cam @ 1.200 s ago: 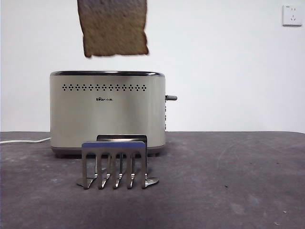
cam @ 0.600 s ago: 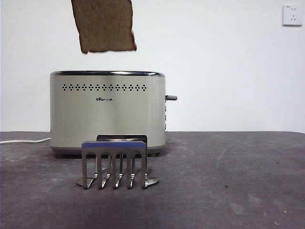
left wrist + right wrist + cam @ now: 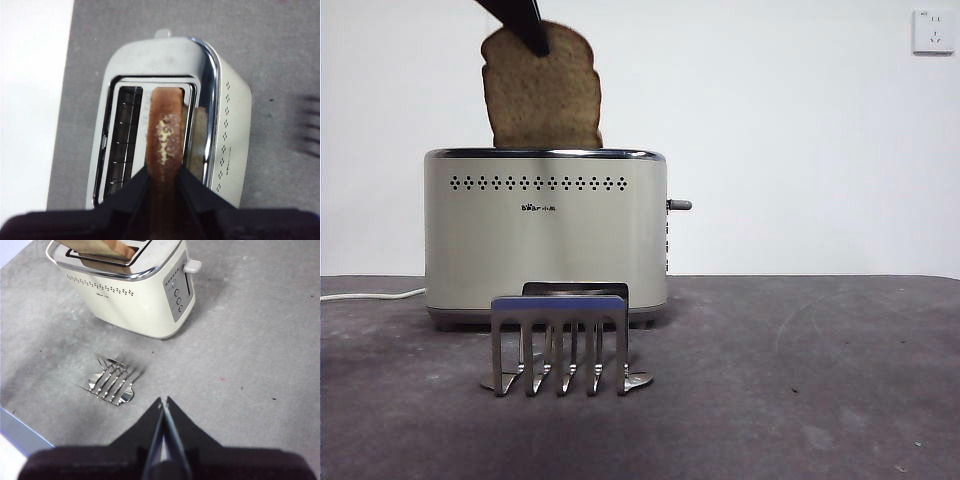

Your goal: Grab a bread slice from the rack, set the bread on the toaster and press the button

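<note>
My left gripper (image 3: pixel 530 38) is shut on the slice of bread (image 3: pixel 542 92), a tan wholegrain slice with dark crust. The slice stands upright with its lower edge down in a slot of the cream toaster (image 3: pixel 545 235). In the left wrist view the slice's crust edge (image 3: pixel 165 135) sits in the slot nearer the dotted side of the toaster (image 3: pixel 230 130). The steel rack (image 3: pixel 560 345) stands empty in front of the toaster. The button (image 3: pixel 679 205) sticks out of the toaster's right side. My right gripper (image 3: pixel 163 402) is shut and empty, high above the table near the rack (image 3: pixel 110 382).
A white cable (image 3: pixel 370 295) runs off to the left behind the toaster. A wall socket (image 3: pixel 932 32) is at the top right. The dark table (image 3: pixel 800 380) stretches to the right of the toaster.
The slice has come down from above the toaster into its slot, and a black jaw of my left gripper now shows at the top of the front view.
</note>
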`<move>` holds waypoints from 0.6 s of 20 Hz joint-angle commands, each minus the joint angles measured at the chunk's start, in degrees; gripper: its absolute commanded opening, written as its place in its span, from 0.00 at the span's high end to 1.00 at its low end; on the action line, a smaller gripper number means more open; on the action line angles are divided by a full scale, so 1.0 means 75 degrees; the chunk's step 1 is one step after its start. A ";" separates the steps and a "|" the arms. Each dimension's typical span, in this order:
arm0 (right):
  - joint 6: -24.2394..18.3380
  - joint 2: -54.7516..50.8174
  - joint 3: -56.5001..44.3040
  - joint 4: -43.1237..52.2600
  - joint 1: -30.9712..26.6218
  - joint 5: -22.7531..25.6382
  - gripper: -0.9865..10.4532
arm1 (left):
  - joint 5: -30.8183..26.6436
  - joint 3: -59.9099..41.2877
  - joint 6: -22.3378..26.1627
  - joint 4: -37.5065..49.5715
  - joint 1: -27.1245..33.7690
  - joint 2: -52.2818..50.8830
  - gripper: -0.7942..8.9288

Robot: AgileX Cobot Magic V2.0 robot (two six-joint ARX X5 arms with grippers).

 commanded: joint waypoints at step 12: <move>-0.0128 0.0635 0.0012 0.0134 0.0017 -0.0012 0.92 | 0.0425 -0.0012 -0.0810 0.0758 0.0510 0.0962 0.65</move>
